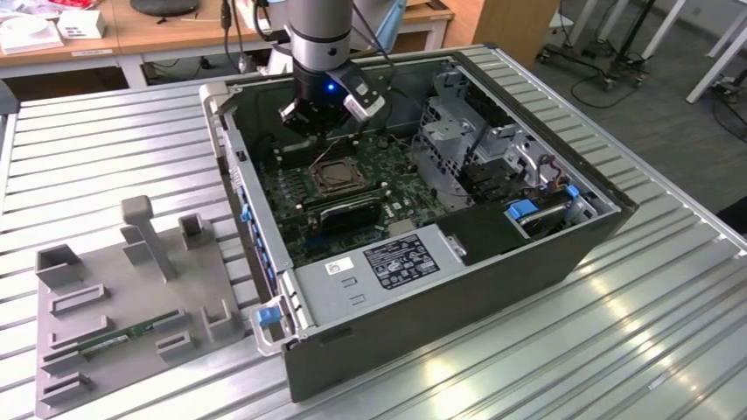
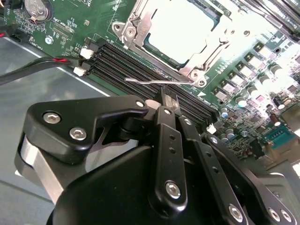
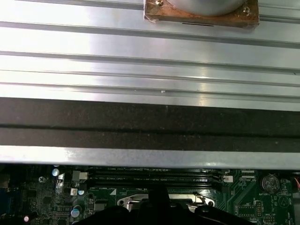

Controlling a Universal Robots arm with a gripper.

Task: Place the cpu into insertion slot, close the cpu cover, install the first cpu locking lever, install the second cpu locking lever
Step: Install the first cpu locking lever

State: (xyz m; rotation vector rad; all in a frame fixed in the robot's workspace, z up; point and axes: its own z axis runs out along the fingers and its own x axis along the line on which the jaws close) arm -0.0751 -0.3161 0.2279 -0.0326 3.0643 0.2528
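Observation:
The cpu (image 2: 180, 28) lies in the insertion slot (image 1: 332, 177) on the green board inside the open computer case. The cpu cover (image 2: 137, 24) lies flat around it as a silver frame. A thin metal locking lever (image 2: 145, 82) sticks up at a slant from the slot's corner, on the side of the black memory slots (image 2: 136, 63). My gripper (image 2: 169, 98) hangs just above those memory slots, its black fingers shut together with nothing between them, the tips close to the lever. In the exterior view the gripper (image 1: 317, 122) is over the board just beyond the slot.
The case walls (image 1: 240, 166) and a drive cage (image 1: 467, 131) hem in the board. A power supply (image 1: 386, 262) sits at the near end. On the exterior view's left stands a grey fixture (image 1: 129, 297) with a green memory stick (image 1: 117, 337).

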